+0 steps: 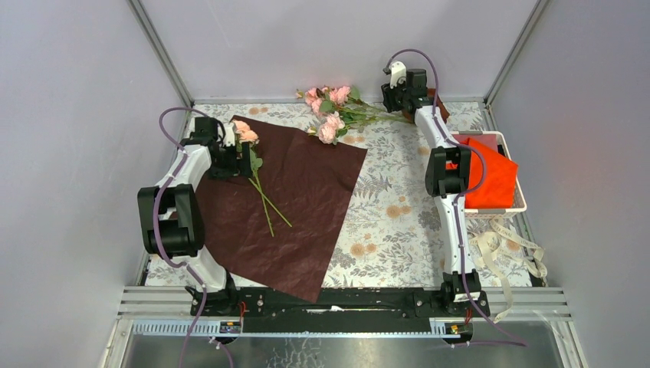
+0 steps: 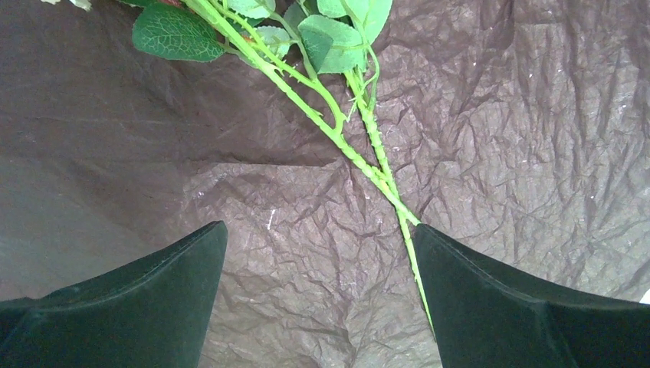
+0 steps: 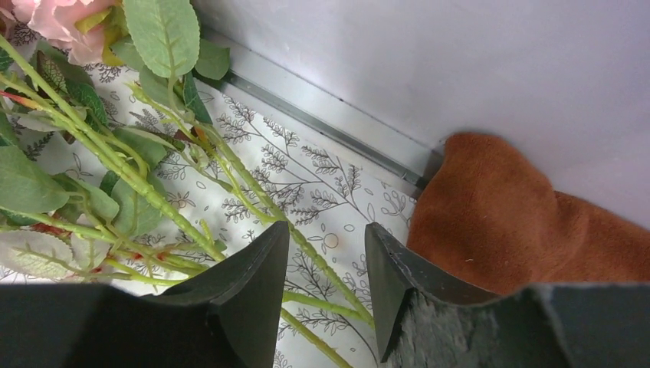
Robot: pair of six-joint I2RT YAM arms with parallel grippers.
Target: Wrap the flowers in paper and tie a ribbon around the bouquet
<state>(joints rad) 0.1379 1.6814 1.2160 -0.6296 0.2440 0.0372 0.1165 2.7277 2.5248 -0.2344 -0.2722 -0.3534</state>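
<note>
Pink roses, the main bunch of flowers (image 1: 331, 111), lie at the far edge of the bench (image 1: 391, 222). Their blooms are to the left and their green stems reach right, so the long axis runs roughly along the back wall. Right at the stem ends sits the right tool (image 3: 328, 227). Its fingers stand apart with a clear gap, thin stems thread through that gap, and nothing is pinched from what the wrist view gives. Just beyond its right finger is a brown cloth (image 3: 521, 215), bunched against the wall.

Over on the left, two loose roses (image 1: 260, 184) lie on the paper (image 1: 306, 199). Their heads are at the far left of the sheet and their stems slant toward the near right, crossing each other low down. The left tool (image 2: 320, 225) hovers directly above them, fingers spread wide, and one stem passes just inside its right finger without being gripped.

That paper is dark maroon and crinkled. It is spread flat like a diamond on the left half of the bench, with its near corner reaching the arms' base rail.

Off to the right, a white basket (image 1: 524, 201) holds bright orange sheets (image 1: 490, 180). The cream ribbon (image 1: 502, 249) lies in loose loops on the bench just nearer than the basket, well apart from both groups of flowers.
</note>
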